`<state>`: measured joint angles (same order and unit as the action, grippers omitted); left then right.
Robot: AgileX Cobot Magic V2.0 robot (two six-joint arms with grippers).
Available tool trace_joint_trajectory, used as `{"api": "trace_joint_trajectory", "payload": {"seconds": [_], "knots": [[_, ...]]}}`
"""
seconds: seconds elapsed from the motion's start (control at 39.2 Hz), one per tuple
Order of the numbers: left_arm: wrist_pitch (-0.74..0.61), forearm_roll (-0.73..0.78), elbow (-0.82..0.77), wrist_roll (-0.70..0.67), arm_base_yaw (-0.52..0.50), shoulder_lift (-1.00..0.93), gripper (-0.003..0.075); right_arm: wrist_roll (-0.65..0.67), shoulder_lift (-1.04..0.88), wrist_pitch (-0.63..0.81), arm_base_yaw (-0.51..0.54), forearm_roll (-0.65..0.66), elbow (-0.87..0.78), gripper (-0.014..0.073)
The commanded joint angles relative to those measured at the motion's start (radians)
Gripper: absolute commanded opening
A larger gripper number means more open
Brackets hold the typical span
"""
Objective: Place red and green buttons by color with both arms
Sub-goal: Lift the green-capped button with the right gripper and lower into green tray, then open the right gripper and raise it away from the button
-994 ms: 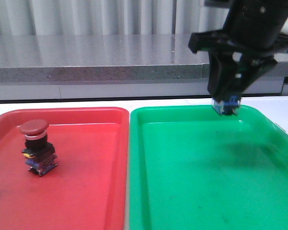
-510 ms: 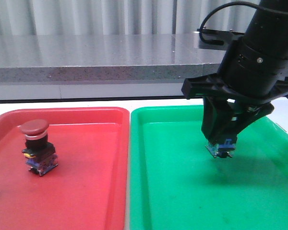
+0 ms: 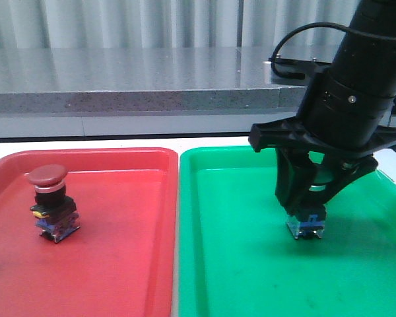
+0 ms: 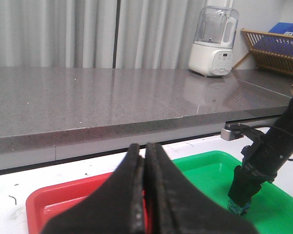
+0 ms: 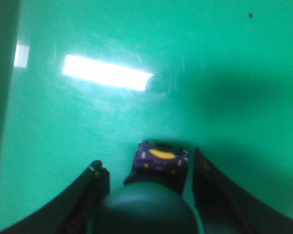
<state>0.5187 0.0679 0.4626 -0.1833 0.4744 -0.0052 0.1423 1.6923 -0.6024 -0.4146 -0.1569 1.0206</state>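
- Lowering the green button [image 3: 306, 221] toward the green tray [image 3: 251, 264] is the step I judge to be in hand; in the front view my right gripper [image 3: 305, 218] sits in the right half of the frame, its fingers narrowed around the switch body with the blue base poking out below.
- In the right wrist view the green button's cap [image 5: 145, 212] fills the bottom centre, the base just above it, and the tray floor looks very near beneath; I cannot tell whether the base touches it yet.
- My left gripper [image 4: 144, 195] has its fingers pressed together on nothing, parked at the bottom centre of its own view, well apart from the work.
- The red button [image 3: 50, 203] stands upright at the left of the front view on the red tray [image 3: 119, 264], so I take that half as done.
- To finish well, I would come straight down until the base sits flat, then part the fingers slowly and evenly so neither drags the switch over.
- The mushroom cap makes it top-heavy, I reckon, so I should lift straight up afterwards, not sideways.
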Motion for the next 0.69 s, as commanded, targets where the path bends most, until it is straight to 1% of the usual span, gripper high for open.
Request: {"api": "trace_joint_trajectory", "payload": {"seconds": [0.0,0.1,0.13,0.28,0.38,0.66], "knots": [[-0.077,-0.006,0.024,-0.009,0.009,0.011,-0.0020,-0.003,-0.036,0.018,-0.001,-0.005,0.021,0.0529],[-0.077,-0.006,0.024,-0.009,0.009,0.011,-0.0020,-0.003,-0.036,0.014,-0.001,-0.005,0.021,0.0652],[-0.077,-0.006,0.024,-0.009,0.009,0.011,-0.0020,-0.003,-0.036,0.013,-0.001,-0.005,0.021,0.0667],[-0.077,-0.006,0.024,-0.009,0.009,0.011,-0.0020,-0.003,-0.053,-0.005,-0.001,-0.007,0.022,0.0652],[-0.077,-0.006,0.024,-0.009,0.009,0.011,-0.0020,-0.003,-0.098,-0.028,-0.001,-0.008,0.022,0.0652],[-0.077,-0.006,0.024,-0.009,0.009,0.011,-0.0020,-0.016,-0.339,-0.089,-0.001,-0.008,0.022,0.0651]]}}
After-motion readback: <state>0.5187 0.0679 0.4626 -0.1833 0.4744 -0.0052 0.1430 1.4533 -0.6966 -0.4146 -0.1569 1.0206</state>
